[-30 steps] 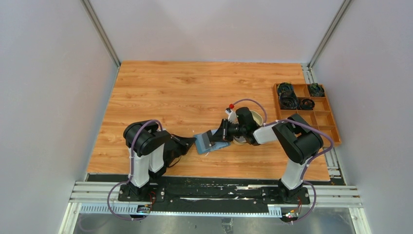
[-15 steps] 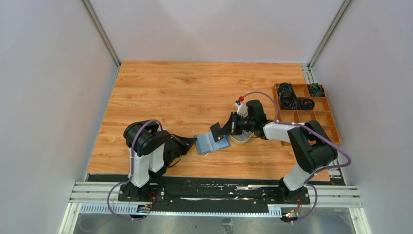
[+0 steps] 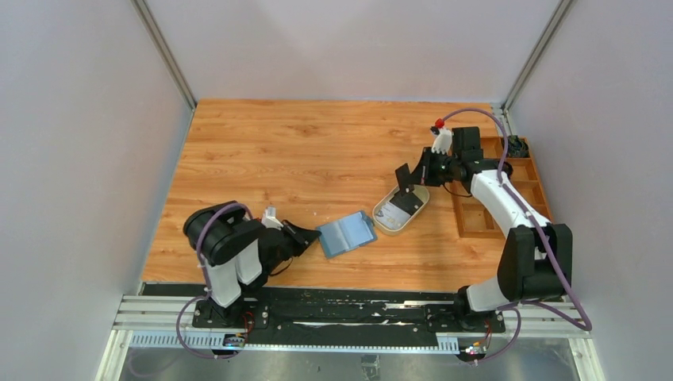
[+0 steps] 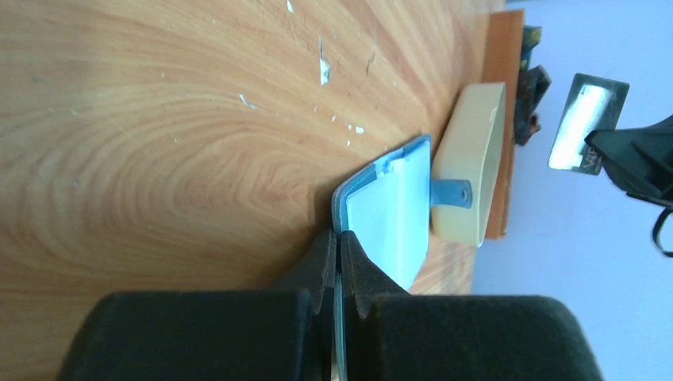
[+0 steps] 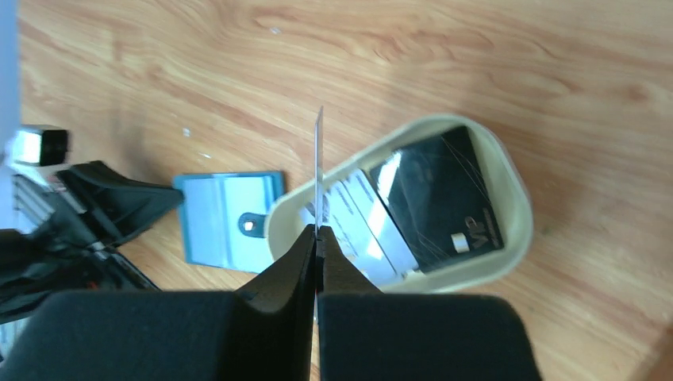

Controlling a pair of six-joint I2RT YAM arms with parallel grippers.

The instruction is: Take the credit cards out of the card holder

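The teal-blue card holder [image 3: 347, 233] lies open on the wooden table, snap tab [image 4: 452, 191] toward the beige oval tray [image 3: 384, 223]. My left gripper [image 3: 314, 236] is shut on the holder's left edge [image 4: 340, 238]. My right gripper [image 3: 416, 176] hangs above the tray, shut on one dark credit card [image 3: 405, 175]. That card appears edge-on [image 5: 318, 167] in the right wrist view, between the closed fingers [image 5: 317, 232]. Inside the tray [image 5: 516, 208] lie a black card [image 5: 440, 198] and whitish cards [image 5: 361, 226].
A brown compartment box [image 3: 496, 202] with dark cable coils stands at the table's right edge, just behind my right arm. Grey walls close the table in on the left, back and right.
My right arm pulled a dark card away from the card holder and swung it up and to the right, over the beige tray. The left gripper kept its hold on the holder.
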